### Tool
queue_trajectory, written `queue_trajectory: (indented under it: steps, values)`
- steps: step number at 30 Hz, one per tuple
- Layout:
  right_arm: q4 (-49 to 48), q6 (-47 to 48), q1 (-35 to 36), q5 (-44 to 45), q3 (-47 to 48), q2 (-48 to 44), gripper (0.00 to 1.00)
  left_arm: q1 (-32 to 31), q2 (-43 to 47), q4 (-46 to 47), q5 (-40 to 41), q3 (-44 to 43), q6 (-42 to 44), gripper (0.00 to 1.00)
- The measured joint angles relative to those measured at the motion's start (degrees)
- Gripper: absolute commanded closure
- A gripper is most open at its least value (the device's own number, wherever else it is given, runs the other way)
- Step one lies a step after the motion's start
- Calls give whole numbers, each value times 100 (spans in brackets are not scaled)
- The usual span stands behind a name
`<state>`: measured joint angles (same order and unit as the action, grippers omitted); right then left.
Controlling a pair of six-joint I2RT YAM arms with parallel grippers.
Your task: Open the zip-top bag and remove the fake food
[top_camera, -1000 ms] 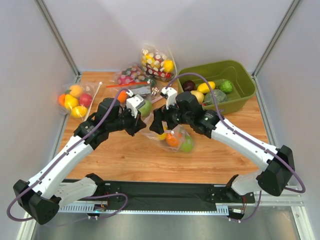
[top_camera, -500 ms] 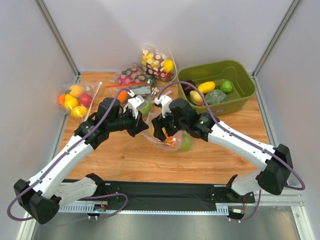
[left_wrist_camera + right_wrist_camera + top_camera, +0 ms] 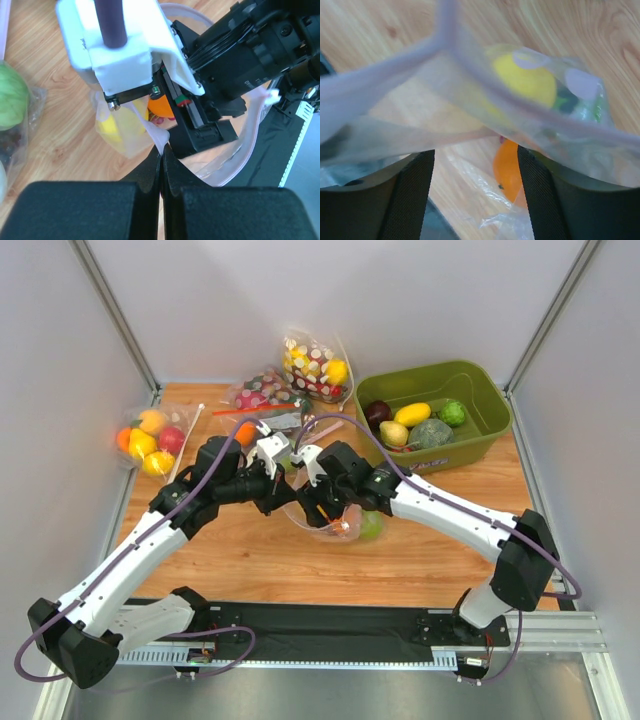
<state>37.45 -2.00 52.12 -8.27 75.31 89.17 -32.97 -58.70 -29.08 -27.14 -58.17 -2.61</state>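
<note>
The clear zip-top bag (image 3: pixel 345 525) lies mid-table with its mouth pulled open. My left gripper (image 3: pixel 281 484) is shut on the bag's pale edge (image 3: pixel 161 141) and holds it up. My right gripper (image 3: pixel 322 508) is open and reaches into the bag's mouth; its black body also shows in the left wrist view (image 3: pixel 202 132). In the right wrist view the zip strip (image 3: pixel 445 35) crosses above the open fingers (image 3: pixel 412 195). An orange fruit (image 3: pixel 507 167) sits by the right finger, with a yellow fruit (image 3: pixel 525 82) behind it. A green fruit (image 3: pixel 372 527) shows at the bag's right end.
A green bin (image 3: pixel 487 418) holding several fruits stands at the back right. A polka-dotted bag (image 3: pixel 315 365) and a bag with a red zip strip (image 3: pixel 262 400) lie at the back. Another bag of fruit (image 3: pixel 148 438) lies at the far left.
My right gripper has moved down into the bag's open mouth. My left gripper has kept its hold on the bag's edge, almost still.
</note>
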Motion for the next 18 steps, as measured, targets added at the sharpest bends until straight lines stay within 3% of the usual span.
queue_trajectory:
  steps: [12,18]
  values:
    - [435,-9,26,1860,-4,149,32,22,61,98,-52,42,11,100]
    - [428,-39,44,2127,-190,125,19,11,63,129,-87,44,13,100]
